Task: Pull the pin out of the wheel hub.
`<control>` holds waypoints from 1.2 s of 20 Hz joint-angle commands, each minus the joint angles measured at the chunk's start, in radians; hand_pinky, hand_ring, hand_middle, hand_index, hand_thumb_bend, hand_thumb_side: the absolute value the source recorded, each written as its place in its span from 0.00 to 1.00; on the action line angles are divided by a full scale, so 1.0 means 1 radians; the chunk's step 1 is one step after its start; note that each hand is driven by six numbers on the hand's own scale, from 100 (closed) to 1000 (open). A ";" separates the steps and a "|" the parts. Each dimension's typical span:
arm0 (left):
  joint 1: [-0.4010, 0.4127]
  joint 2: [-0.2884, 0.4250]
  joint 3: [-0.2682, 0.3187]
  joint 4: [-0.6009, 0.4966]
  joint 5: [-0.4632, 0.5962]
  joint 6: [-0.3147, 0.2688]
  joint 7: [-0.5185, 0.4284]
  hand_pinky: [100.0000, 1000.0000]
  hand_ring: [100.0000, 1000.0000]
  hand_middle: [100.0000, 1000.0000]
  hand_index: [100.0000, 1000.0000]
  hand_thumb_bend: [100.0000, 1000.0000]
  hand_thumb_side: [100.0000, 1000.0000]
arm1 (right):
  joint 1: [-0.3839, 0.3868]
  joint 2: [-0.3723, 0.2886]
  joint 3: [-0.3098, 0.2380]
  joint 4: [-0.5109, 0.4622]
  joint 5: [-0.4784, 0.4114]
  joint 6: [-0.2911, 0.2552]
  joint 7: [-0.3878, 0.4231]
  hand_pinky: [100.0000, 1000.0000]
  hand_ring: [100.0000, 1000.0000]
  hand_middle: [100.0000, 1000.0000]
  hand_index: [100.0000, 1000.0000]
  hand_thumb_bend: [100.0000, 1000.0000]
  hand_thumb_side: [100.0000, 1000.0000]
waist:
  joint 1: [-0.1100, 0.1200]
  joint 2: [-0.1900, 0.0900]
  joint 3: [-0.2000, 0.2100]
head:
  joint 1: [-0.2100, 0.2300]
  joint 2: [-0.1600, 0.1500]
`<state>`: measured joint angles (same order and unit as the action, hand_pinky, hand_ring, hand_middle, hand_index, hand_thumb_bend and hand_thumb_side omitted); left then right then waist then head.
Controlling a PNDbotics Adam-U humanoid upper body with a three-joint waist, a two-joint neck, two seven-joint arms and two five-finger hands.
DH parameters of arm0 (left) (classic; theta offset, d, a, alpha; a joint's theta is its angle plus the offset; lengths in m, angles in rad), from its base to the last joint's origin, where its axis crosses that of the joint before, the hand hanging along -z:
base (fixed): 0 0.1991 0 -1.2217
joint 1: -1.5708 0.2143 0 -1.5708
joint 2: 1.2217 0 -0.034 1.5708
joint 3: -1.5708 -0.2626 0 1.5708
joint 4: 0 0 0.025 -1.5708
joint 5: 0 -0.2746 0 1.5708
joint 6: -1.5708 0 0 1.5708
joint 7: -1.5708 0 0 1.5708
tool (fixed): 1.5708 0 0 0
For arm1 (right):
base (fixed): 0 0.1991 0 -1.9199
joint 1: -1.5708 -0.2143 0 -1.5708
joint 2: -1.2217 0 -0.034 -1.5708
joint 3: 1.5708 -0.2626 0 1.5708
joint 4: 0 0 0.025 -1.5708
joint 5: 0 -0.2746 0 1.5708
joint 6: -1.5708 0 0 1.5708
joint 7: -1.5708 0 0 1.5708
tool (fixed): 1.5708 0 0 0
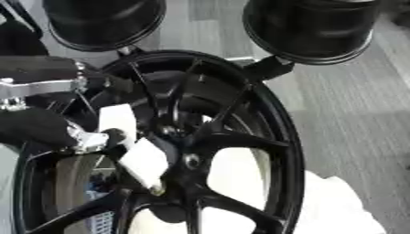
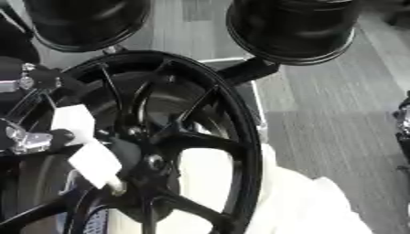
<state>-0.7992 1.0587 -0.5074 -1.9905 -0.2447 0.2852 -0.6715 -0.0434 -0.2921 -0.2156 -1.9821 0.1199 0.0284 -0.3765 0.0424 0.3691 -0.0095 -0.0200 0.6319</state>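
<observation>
A large black wheel rim (image 1: 264, 119) lies flat and fills most of the view, its thin spokes meeting at the wheel hub (image 1: 191, 160) near the middle. Every place below is given relative to that hub.

Above the hub, past the top of the rim, two big black cylinders (image 1: 308, 27) stand side by side on a grey floor (image 1: 352, 114). Below and to the right of the hub, white cloth-like material (image 1: 336, 210) shows through the spokes and beyond the rim's edge.

The robot's left hand (image 1: 84, 139), black with silver parts, reaches in from the left of the hub, level with it or slightly higher. Its fingers lie against white flat pieces (image 1: 132, 141) that run diagonally down towards the hub; whether the fingers are curled around anything cannot be told.

At the lower end of those white pieces, just left of and below the hub, a small pale yellowish tip (image 1: 157, 188) shows, possibly the pin.

At the far right edge, level with the hub, a sliver of the right hand (image 2: 403, 121) shows; its fingers are not visible.
</observation>
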 commanded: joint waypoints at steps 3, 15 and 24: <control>0.001 0.027 0.010 -0.010 -0.028 0.010 -0.013 0.94 0.90 0.74 0.95 0.29 0.73 | -0.006 -0.005 -0.004 -0.018 -0.005 0.001 0.002 0.74 0.54 0.48 0.67 0.00 0.51 | -0.002 -0.013 -0.002 | 0.009 -0.009; -0.004 0.012 0.001 -0.010 -0.043 0.012 -0.030 0.88 0.84 0.59 0.92 0.22 0.71 | -0.008 0.000 -0.003 -0.018 -0.007 0.002 0.004 0.74 0.54 0.48 0.67 0.00 0.51 | -0.003 -0.009 -0.006 | 0.016 -0.012; -0.013 -0.003 -0.003 -0.010 -0.047 0.025 -0.021 0.84 0.77 0.50 0.88 0.19 0.67 | -0.010 0.004 -0.003 -0.018 -0.009 0.004 0.007 0.75 0.54 0.48 0.67 0.00 0.51 | -0.003 -0.006 -0.009 | 0.019 -0.014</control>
<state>-0.7967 1.0434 -0.5201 -1.9904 -0.2892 0.3055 -0.6946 -0.0485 -0.2773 -0.2153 -1.9821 0.1177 0.0330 -0.3719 0.0416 0.3798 -0.0181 -0.0036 0.6309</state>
